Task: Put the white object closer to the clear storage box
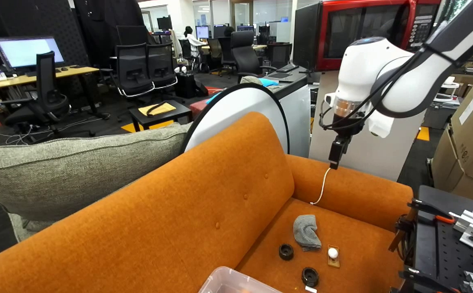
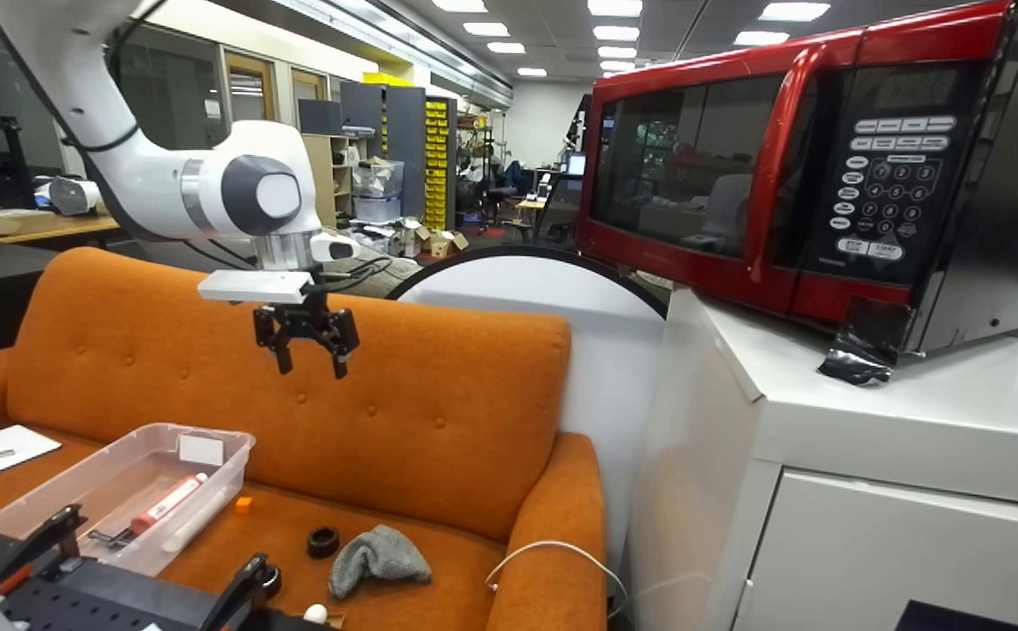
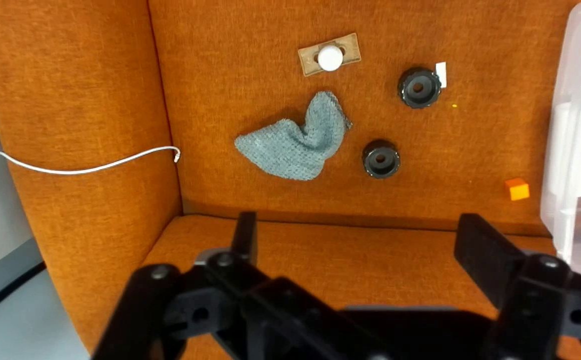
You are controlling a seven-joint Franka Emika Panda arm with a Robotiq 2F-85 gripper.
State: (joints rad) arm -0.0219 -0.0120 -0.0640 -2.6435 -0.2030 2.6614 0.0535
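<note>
An orange sofa (image 2: 439,368) carries the things: its seat (image 3: 210,90) runs back to a buttoned backrest (image 1: 204,191), and a rounded armrest (image 1: 362,187) closes one end. The white object (image 3: 330,58) sits on a tan plate (image 3: 353,46) toward the seat's front, between the armrest and the clear storage box (image 2: 229,482), well apart from both. Nearer the backrest lies a crumpled grey cloth (image 3: 295,150). On the box's side of it are a black disc (image 3: 380,160) and, farther forward, another black disc (image 3: 420,89); an orange cube (image 3: 516,190) lies just beside the box. A white cable (image 3: 70,172) droops across the armrest.

The gripper (image 2: 312,366) hangs above the sofa, its fingers (image 2: 340,364) spread wide with nothing between them.

Behind the backrest stand a white panel (image 1: 236,106) with a curved black rim and a grey-green cushion (image 1: 82,171). Past the armrest, a red microwave (image 2: 693,158) rests on a white cabinet (image 2: 859,526). Farther off are a wooden desk (image 1: 77,71) with a lit monitor (image 1: 33,51), black office chairs (image 1: 132,69) and a seated person (image 1: 193,40) in white.
</note>
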